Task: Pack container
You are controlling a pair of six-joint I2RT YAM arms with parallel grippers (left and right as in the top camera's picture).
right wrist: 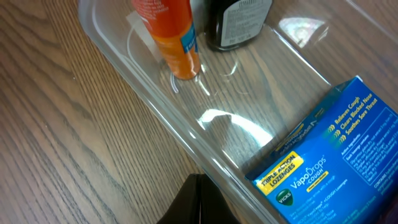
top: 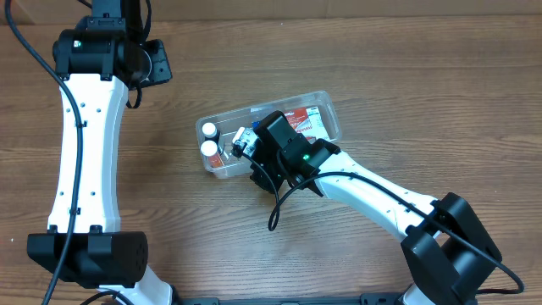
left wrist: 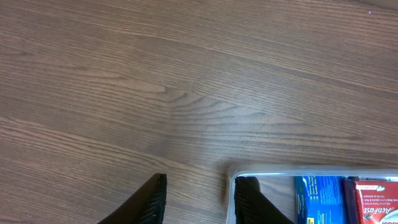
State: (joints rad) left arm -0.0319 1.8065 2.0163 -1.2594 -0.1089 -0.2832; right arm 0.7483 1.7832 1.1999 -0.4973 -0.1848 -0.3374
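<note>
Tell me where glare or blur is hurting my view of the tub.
Right wrist view: glare streaks the container floor, yet the Vicks VapoDrops box print reads sharp; overhead view: evenly lit, but the right arm hides the container's middle; left wrist view: crisp wood grain, no blur.

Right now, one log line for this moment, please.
container: bottles, boxes inside | right hand: above container, grip unclear | left hand: open
</note>
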